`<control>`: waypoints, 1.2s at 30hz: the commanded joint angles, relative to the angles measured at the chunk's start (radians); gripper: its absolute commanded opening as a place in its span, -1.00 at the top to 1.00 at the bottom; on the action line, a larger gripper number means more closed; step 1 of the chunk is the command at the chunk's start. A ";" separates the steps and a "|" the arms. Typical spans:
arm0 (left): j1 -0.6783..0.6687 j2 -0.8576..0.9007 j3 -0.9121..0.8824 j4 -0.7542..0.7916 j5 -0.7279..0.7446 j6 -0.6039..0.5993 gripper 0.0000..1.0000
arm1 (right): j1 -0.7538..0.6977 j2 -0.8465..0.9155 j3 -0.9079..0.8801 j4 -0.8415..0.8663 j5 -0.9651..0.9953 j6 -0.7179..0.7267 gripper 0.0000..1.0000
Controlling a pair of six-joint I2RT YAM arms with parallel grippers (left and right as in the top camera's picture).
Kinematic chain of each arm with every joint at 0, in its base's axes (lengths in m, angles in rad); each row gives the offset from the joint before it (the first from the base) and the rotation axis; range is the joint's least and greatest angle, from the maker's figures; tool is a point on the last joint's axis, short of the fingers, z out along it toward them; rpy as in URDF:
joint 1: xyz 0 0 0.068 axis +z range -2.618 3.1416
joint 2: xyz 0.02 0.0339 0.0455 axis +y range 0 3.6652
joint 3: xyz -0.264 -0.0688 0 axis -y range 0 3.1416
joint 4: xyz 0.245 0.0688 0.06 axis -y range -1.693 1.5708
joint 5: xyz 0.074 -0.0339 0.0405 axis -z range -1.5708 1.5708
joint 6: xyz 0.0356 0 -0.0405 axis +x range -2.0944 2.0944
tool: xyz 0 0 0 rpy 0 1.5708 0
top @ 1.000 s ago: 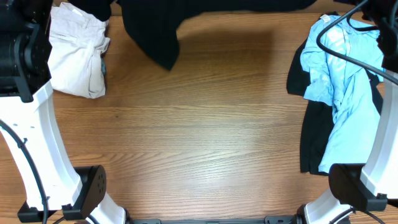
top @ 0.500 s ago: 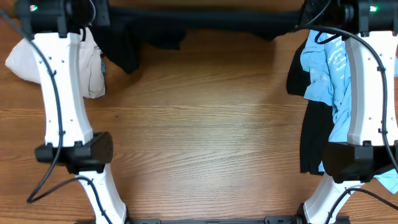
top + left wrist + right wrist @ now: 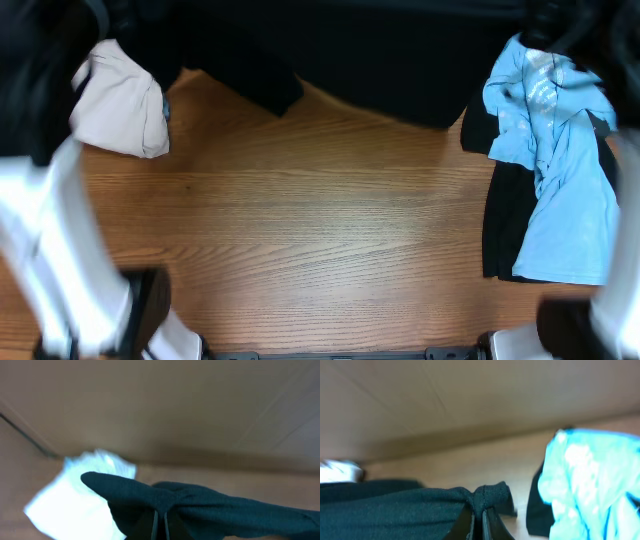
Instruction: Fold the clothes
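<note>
The black T-shirt (image 3: 380, 70) hangs stretched across the far side of the table, its lower edge sagging over the wood. In the left wrist view my left gripper (image 3: 160, 516) is shut on a bunched fold of the black T-shirt (image 3: 215, 505). My right gripper (image 3: 476, 516) is likewise shut on a pinched hem of the same shirt (image 3: 395, 505). A light blue tee (image 3: 560, 150) lies crumpled at the right on top of another black garment (image 3: 505, 220); this tee (image 3: 590, 480) also shows in the right wrist view. In the overhead view both grippers are lost in motion blur.
A folded white cloth lies at the far left and appears as a pale blur (image 3: 70, 505) in the left wrist view. My left arm (image 3: 45, 240) streaks down the left edge. The right arm's base (image 3: 580, 325) sits at the lower right.
The black T-shirt has swept toward the near side and now covers more of the table's far part. Both arms have moved fast and are blurred.
</note>
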 commanded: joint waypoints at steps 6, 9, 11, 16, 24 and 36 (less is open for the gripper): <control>0.014 -0.326 0.048 0.048 -0.148 -0.003 0.92 | -0.023 -0.323 0.045 -0.007 0.094 -0.009 0.92; 0.014 -0.354 0.048 0.071 -0.195 0.003 0.92 | -0.023 -0.353 0.045 -0.008 0.118 -0.011 0.92; 0.014 -0.351 0.047 0.082 -0.202 0.019 0.92 | -0.023 -0.354 0.045 -0.008 0.119 -0.013 0.92; 0.014 -0.299 0.047 0.082 -0.218 0.040 0.92 | -0.023 -0.315 0.044 -0.008 0.119 -0.024 0.92; 0.014 -0.123 0.047 0.124 -0.203 0.034 0.92 | -0.023 -0.174 0.044 0.031 0.122 -0.035 0.92; 0.015 0.056 0.047 0.380 -0.160 0.034 0.92 | -0.024 0.002 0.045 0.402 0.128 -0.122 0.93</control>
